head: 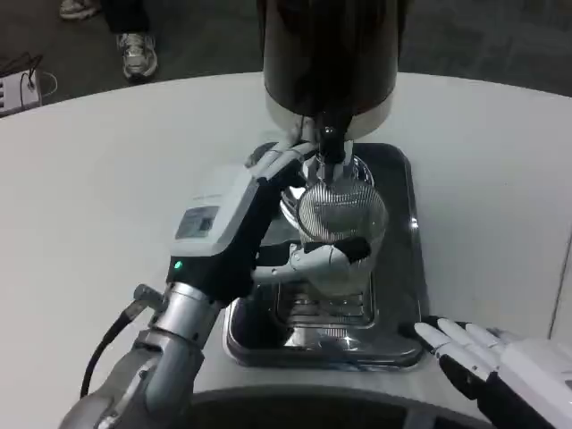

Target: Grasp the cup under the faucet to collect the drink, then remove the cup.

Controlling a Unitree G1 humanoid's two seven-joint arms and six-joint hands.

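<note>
The dispenser (329, 63) at the top centre runs out of the frame, so its upper body is cut off. Its faucet (332, 143) is dark and small; whether liquid is running cannot be told. The left hand (268, 223) covers the near-left side of the cup (341, 219), and the cup's contents are perhaps hidden by its ribbed, blurred wall. The tray (407, 268) is partly masked by that hand and forearm. The right hand (478, 357), lower right, is cropped at the frame's edge. At upper left, a shoe (138, 54) and a white device (22, 89) are cut off and indistinct.

Dark, perhaps carpeted floor (206, 36) beyond table (98, 179)
</note>
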